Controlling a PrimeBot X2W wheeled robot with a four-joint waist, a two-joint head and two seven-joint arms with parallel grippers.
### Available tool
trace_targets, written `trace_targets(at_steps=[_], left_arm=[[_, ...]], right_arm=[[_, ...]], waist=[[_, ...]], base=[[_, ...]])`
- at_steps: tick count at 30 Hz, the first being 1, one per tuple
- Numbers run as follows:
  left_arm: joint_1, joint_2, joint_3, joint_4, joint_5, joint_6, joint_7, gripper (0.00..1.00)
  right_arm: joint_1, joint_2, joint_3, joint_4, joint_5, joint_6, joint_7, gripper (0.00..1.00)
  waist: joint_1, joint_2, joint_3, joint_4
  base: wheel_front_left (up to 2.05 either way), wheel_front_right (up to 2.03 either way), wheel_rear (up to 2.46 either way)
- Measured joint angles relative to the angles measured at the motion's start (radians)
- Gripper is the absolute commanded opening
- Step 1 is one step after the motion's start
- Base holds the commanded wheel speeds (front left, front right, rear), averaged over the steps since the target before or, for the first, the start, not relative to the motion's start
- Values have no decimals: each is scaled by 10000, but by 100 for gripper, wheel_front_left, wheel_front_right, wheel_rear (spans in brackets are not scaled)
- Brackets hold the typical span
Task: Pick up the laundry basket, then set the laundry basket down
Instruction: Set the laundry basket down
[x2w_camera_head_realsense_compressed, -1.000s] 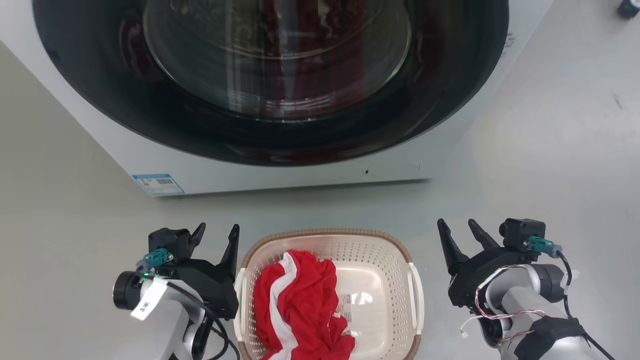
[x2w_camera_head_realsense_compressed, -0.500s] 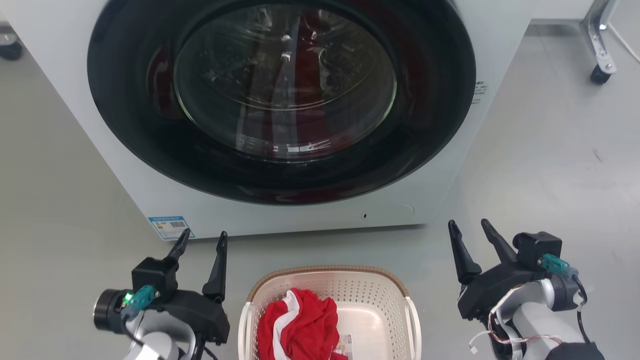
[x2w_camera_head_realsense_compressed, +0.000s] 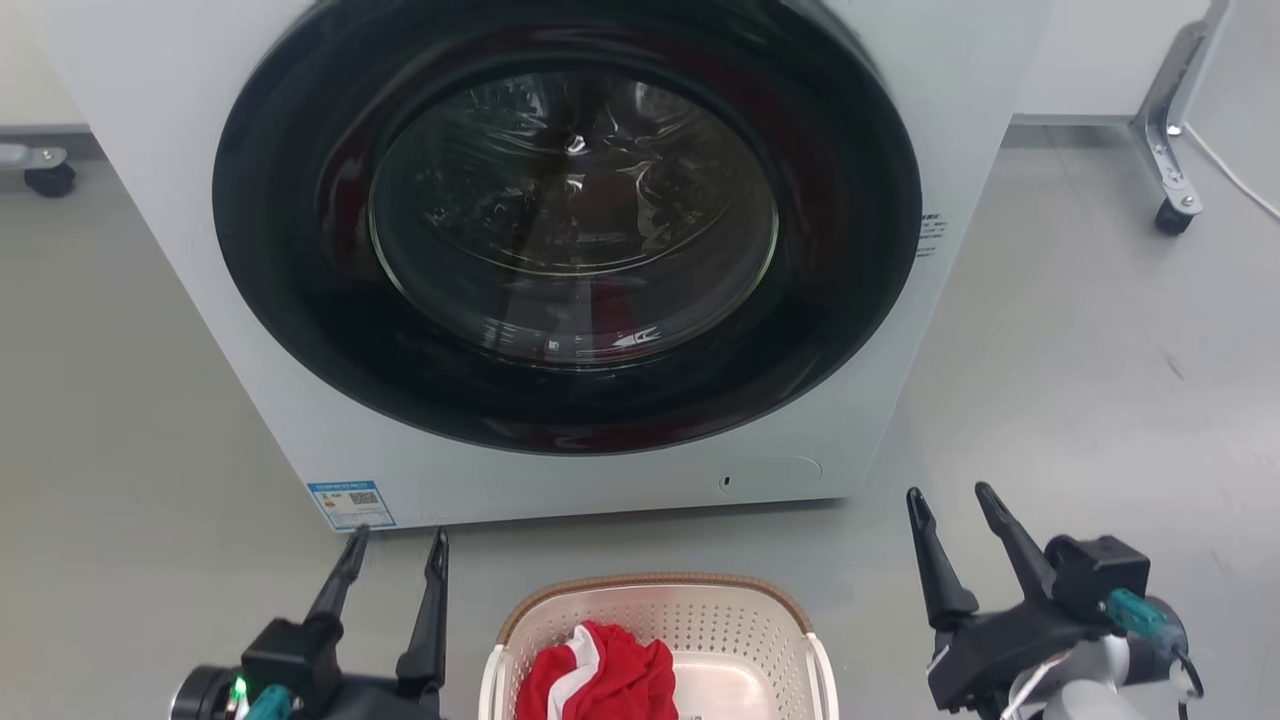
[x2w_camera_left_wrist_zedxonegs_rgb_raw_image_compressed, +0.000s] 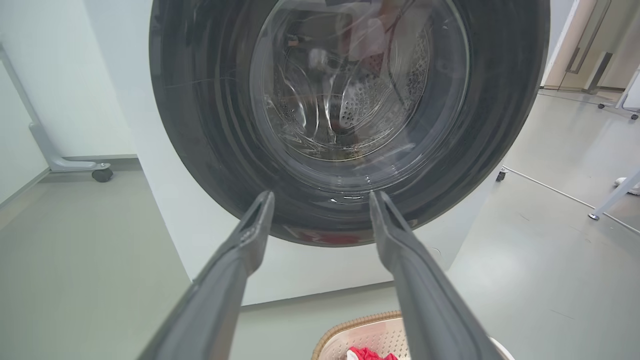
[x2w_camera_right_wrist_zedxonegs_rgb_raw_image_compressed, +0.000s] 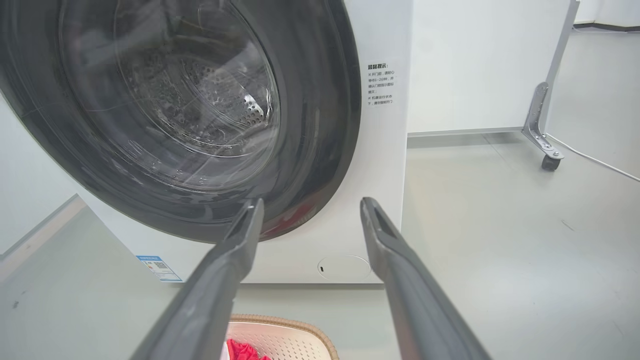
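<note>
Basket (x2w_camera_head_realsense_compressed: 650, 615) on floor (x2w_camera_head_realsense_compressed: 1100, 400) | left fingers (x2w_camera_head_realsense_compressed: 430, 610), right fingers (x2w_camera_head_realsense_compressed: 932, 565) spread, empty | washer (x2w_camera_head_realsense_compressed: 600, 490) sticker (x2w_camera_head_realsense_compressed: 350, 505) unreadable

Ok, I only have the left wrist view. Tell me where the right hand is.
Observer: The right hand is open, right of the basket, clear of it.
Operator: Give me the basket's contents.
Observer: A red cloth with a white stripe, in its left half.
Operator: Report the left hand's clearance.
Observer: In the head view the left hand sits left of the basket, not touching.
</note>
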Motion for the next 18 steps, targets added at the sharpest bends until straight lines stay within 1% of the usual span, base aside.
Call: trace_targets(at_steps=[6, 18], left_arm=[[783, -2, 176, -640, 44, 134, 2, 100], [1597, -73, 460, -1358, 259, 222, 13, 100]], right_arm=[[849, -59, -234, -805, -255, -173, 0, 100], [1906, -209, -711, -2100, -907, -263, -2, 100]], waist=[[0, 0, -202, -104], [0, 0, -398, -169]], base=[[0, 0, 0], [0, 0, 0]])
